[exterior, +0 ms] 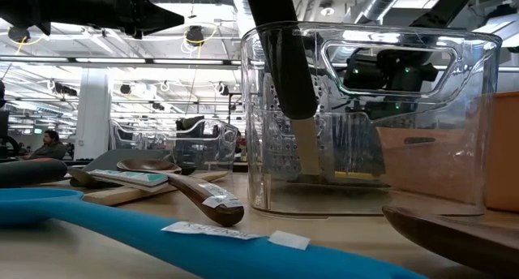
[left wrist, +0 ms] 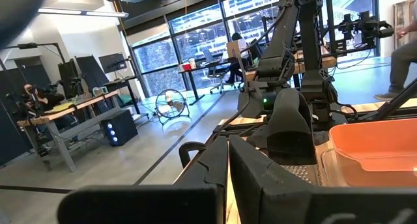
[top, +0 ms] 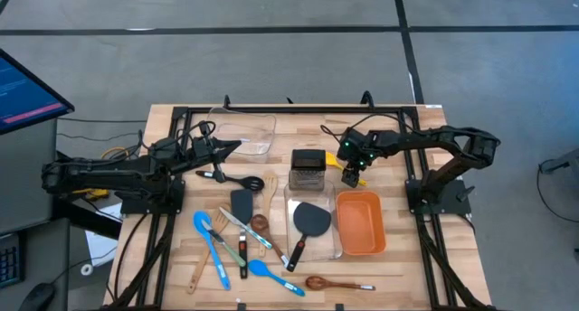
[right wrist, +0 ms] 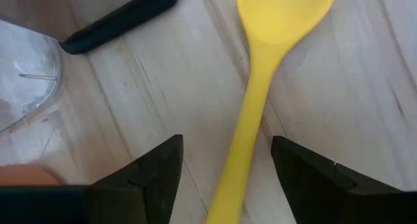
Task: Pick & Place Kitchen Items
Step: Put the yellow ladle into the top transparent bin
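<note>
A yellow spoon [right wrist: 287,15] lies flat on the wooden table [top: 398,266], just beyond the orange bin, and shows as a yellow patch [top: 349,176] under my right arm. My right gripper [right wrist: 227,143] points steeply down over it, open. Its two fingers stand on either side of the spoon's handle [right wrist: 242,146] without touching it. My left gripper [top: 233,149] hovers shut at the table's left, holding nothing, its fingers [left wrist: 228,168] pointing level toward the right arm. The steel box grater [top: 308,169] stands upright just left of the spoon. More utensils [top: 237,239] lie at the near left.
A clear tub [top: 312,222] holds a black turner [top: 309,219] beside the orange bin [top: 360,222]. A second clear tub [top: 246,134] sits at the far side. Blue spoons [exterior: 122,222], wooden spoons [exterior: 186,190] and a small black spoon [top: 242,181] lie near the left arm.
</note>
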Robot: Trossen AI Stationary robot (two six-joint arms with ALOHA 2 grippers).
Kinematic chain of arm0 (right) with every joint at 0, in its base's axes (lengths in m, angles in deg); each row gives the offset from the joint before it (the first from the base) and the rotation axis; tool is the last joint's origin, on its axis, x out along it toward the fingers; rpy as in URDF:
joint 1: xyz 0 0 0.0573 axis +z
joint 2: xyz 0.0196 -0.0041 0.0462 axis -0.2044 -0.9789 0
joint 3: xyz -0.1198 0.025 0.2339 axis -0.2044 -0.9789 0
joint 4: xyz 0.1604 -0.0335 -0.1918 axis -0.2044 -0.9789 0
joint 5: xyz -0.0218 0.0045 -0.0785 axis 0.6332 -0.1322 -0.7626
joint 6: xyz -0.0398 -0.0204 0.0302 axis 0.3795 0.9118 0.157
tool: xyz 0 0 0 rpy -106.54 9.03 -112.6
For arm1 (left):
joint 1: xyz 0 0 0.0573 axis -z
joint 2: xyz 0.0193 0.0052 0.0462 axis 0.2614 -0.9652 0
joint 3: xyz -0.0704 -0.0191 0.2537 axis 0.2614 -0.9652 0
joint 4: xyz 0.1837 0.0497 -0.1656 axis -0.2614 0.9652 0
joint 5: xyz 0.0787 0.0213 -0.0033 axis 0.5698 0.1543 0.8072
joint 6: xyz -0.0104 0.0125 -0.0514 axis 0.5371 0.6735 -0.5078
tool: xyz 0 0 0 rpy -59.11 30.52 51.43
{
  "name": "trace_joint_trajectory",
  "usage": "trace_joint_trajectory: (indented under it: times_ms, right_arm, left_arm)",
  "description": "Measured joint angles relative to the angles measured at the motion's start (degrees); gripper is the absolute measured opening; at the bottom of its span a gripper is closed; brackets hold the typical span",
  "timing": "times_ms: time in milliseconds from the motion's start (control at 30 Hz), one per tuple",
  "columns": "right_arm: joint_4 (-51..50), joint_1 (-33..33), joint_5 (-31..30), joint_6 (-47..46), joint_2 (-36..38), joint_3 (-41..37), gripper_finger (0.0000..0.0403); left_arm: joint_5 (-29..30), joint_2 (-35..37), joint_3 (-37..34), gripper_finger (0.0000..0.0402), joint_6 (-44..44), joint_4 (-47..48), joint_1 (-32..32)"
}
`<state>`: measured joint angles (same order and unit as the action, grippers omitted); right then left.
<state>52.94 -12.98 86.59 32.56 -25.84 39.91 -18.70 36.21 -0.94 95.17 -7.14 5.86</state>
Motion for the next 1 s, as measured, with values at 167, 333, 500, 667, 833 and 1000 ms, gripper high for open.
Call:
trace_joint_trajectory:
  times_ms: [167, 333, 500, 667, 833, 1000]
  right_arm:
    - [1.18, -0.15, -0.17, -0.17, -0.11, -0.14, 0.0203]
    - [1.63, -0.19, -0.83, -0.14, -0.21, -0.14, 0.0139]
    - [1.97, -0.2, -0.97, -0.19, -0.31, -0.16, 0.0057]
    - [1.97, -0.15, -0.11, 0.08, -0.31, -0.16, 0.002]
    - [1.97, -0.13, -0.07, -0.09, -0.31, -0.16, 0.0022]
    - [1.05, -0.47, 0.03, -0.1, -0.37, 0.54, 0.0021]
  left_arm:
    - [0.01, 0.0, 0.0, 0.0003, 0.0, 0.0, 0.0]
    - [0.0, 0.0, 0.0, 0.0003, 0.0, 0.0, 0.01]
    - [0.02, 0.0, 0.0, 0.0003, 0.0, 0.0, -0.01]
    - [0.0, 0.0, 0.0, 0.0003, 0.0, 0.0, 0.01]
    - [0.02, -0.01, 0.0, 0.0003, 0.0, 0.0, -0.01]
    - [0.0, -0.01, 0.0, 0.0003, 0.0, 0.0, 0.01]
